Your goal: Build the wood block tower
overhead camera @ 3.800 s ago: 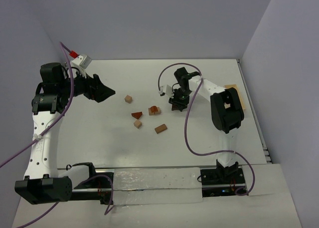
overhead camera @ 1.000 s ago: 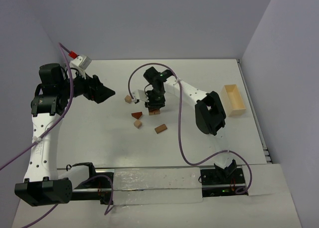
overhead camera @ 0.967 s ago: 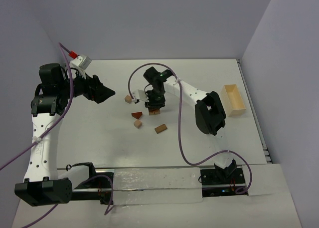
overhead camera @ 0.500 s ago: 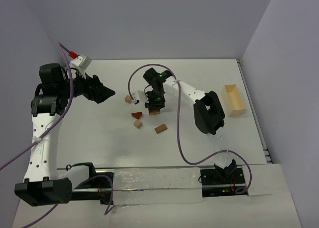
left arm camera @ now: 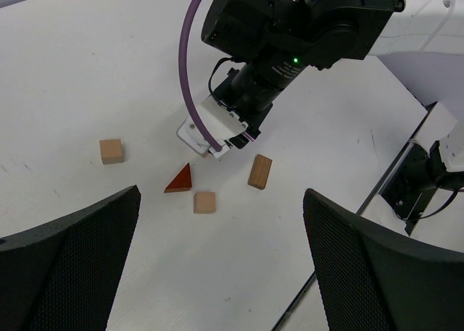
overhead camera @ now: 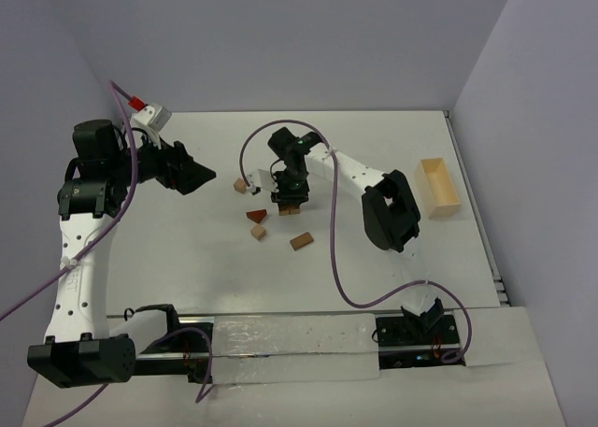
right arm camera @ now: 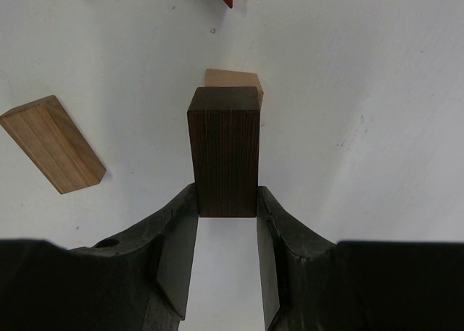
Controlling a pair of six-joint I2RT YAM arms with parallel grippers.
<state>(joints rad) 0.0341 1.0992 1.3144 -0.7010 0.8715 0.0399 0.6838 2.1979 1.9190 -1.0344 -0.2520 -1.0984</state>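
My right gripper (overhead camera: pixel 289 196) is shut on a dark brown block (right arm camera: pixel 223 148), which it holds off the table. A tan block (right arm camera: pixel 234 80) lies under it. My right gripper's fingers (right arm camera: pixel 180 222) press both sides of the dark block. A tan bar (overhead camera: pixel 301 241) (right arm camera: pixel 52 144) lies beside it. A reddish triangular piece (overhead camera: pixel 256 216) and a tan cube (overhead camera: pixel 259 232) lie to the left, and another tan cube (overhead camera: pixel 241 185) lies farther back. My left gripper (overhead camera: pixel 193 177) is open and empty, raised at the far left. In the left wrist view it (left arm camera: pixel 221 233) looks down on the blocks (left arm camera: pixel 204 202).
A larger pale wooden box (overhead camera: pixel 437 186) stands at the right edge of the table. The right arm's purple cable (overhead camera: pixel 341 259) loops over the table's front. Walls close the table at the back and both sides.
My right arm has swung left from beside the box to the blocks, holding the dark brown block. It has hardly moved in the last second. The left arm is still.
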